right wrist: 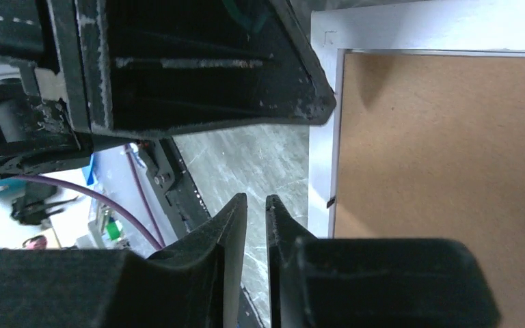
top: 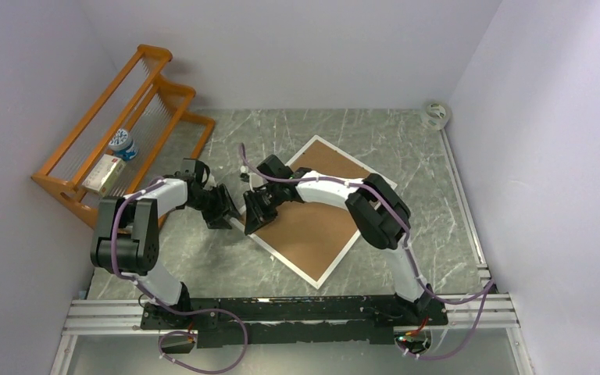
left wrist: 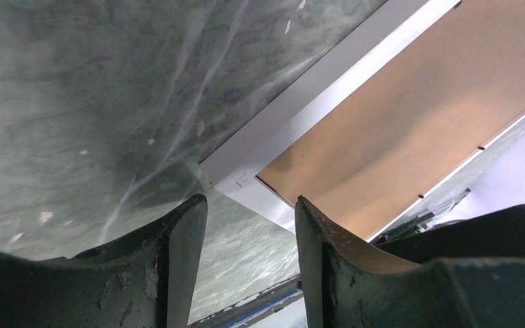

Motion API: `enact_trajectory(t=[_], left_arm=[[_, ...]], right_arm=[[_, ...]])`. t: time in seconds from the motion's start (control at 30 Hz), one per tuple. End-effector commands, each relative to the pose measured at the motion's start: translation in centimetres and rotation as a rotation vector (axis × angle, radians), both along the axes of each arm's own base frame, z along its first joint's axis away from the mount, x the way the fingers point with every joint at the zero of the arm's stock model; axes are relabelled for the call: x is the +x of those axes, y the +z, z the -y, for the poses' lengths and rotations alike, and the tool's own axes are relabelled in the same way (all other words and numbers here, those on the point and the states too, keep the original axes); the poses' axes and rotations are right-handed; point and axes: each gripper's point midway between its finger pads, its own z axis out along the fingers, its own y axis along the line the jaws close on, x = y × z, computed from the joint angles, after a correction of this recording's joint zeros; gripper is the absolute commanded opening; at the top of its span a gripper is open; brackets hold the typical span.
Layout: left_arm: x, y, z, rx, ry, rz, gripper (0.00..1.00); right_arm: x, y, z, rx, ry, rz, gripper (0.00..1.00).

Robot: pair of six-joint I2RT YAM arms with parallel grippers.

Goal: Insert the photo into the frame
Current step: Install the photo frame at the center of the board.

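Observation:
The frame point(top: 310, 234) lies face down on the marble table, its brown hardboard back up and a thin white rim around it. The photo is out of view. My left gripper point(top: 229, 216) hovers just off the frame's left corner point(left wrist: 240, 169); in the left wrist view the left gripper point(left wrist: 251, 199) stands open with only table between its fingers. My right gripper point(top: 253, 219) hangs over the same corner, facing the left one. Seen from the right wrist, the right gripper point(right wrist: 256, 198) has only a thin slit between its jaws, with nothing in it, beside the white rim point(right wrist: 321, 143).
An orange wooden rack point(top: 117, 133) stands at the back left, holding a small box point(top: 103, 173) and a jar point(top: 123, 144). A tape roll point(top: 436, 113) sits in the back right corner. Walls close in on three sides. The left gripper's black body point(right wrist: 198, 68) fills the top of the right wrist view.

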Motion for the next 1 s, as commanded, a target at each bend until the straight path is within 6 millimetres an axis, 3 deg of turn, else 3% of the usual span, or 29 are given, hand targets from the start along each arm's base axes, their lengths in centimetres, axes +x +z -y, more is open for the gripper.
enact_trajectory(t=[0.0,0.33,0.63,0.97], left_arm=[[0.8,0.0,1.5,-0.106,0.014,0.01,0.55],[-0.8,-3.1,-0.9,0.061,0.059,-0.107,0.39],[-1.0,-3.1,-1.3,0.086,0.061,-0.116,0.37],[-1.0,-3.1,-1.3,0.089,0.054,-0.122,0.37]], right_arm=[[0.0,2.0,-1.6,0.1,0.054,-0.031,0.18],[1.0,-2.1,-0.5,0.002,-0.02,-0.076,0.16],[2.7,-4.6,1.7,-0.06,-0.083,-0.124,0.16],[2.8,-8.4,4.0,-0.178,-0.086,-0.142,0.21]])
